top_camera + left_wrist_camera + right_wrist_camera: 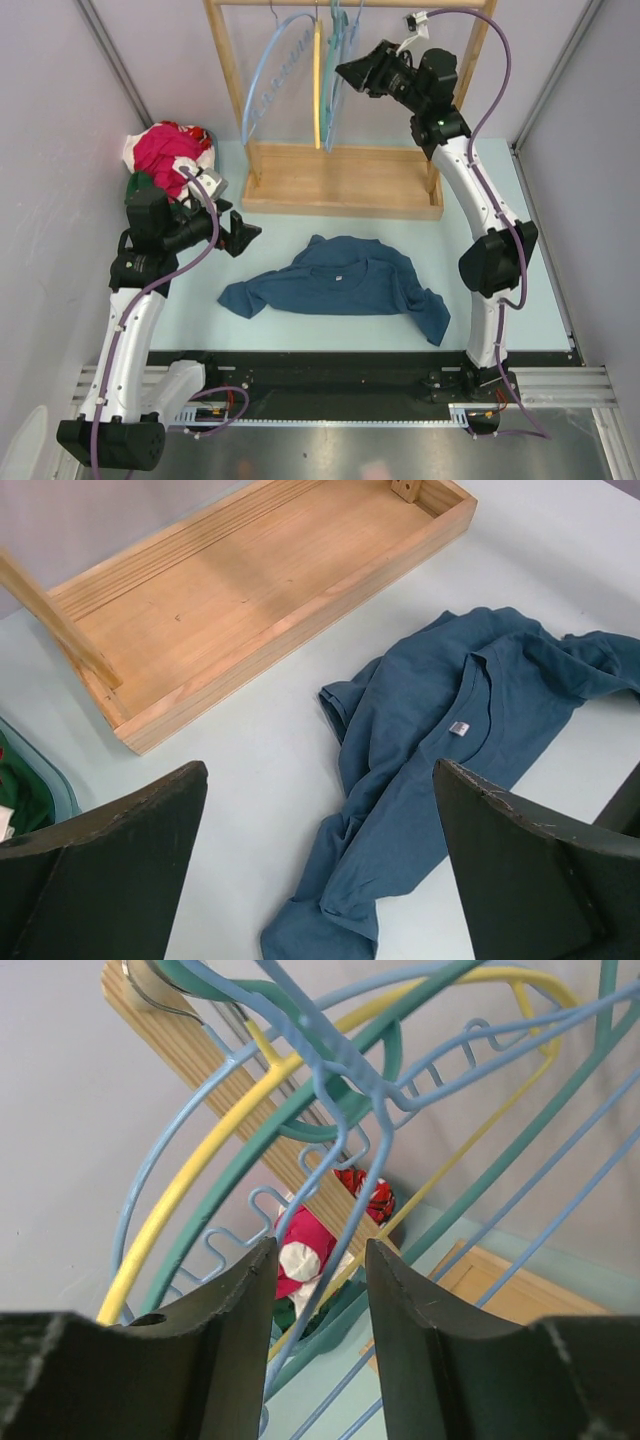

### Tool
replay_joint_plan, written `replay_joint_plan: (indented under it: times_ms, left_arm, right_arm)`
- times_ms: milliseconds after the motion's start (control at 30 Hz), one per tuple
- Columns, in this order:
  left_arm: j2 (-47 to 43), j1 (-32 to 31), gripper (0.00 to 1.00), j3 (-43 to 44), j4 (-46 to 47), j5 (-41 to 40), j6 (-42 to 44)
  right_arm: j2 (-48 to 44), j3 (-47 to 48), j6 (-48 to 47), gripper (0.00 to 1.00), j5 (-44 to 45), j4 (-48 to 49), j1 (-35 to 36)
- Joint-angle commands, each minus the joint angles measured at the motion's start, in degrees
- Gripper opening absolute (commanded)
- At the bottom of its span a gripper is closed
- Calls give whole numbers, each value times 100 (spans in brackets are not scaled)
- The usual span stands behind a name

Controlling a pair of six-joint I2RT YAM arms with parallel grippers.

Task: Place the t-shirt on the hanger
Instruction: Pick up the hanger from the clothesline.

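Note:
The dark teal-blue t-shirt lies crumpled on the pale table, neck towards the rack; the left wrist view shows it with its white collar label. My left gripper is open and empty, hovering left of the shirt, with its jaws wide apart. My right gripper is raised at the hangers on the rack. Its jaws are open, with a strand of the thin pale-blue wire hanger running between them.
A wooden rack with a tray base stands at the back and also shows in the left wrist view. A thin light-blue ridged hanger, a yellow hanger and a teal hanger hang there. A pile of pink-red, white and green clothes sits at the back left.

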Motion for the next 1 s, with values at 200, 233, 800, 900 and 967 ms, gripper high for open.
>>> replay_joint_plan:
  times_ms: [200,233,800,900,967]
  left_arm:
    - [-16,37,100,0,170,-92,-60]
    - [-7,37,100,9,179,-127,-60]
    - [125,37,100,61,223,-101,-165]
    - [151,37,100,79,223,-101,-174]
    - [160,37,100,88,231,-92,-192]
  right_arm:
    - [111,258,257,18,-125,457,14]
    - [94,266,283,13,-151,465,-4]
    - [-469,-226,1293,0,-520,940,-320]
    - [-513,-322,1495,0,-582,1019,-338]
    - [-557,-445,1592,0,-634,1124,-364]
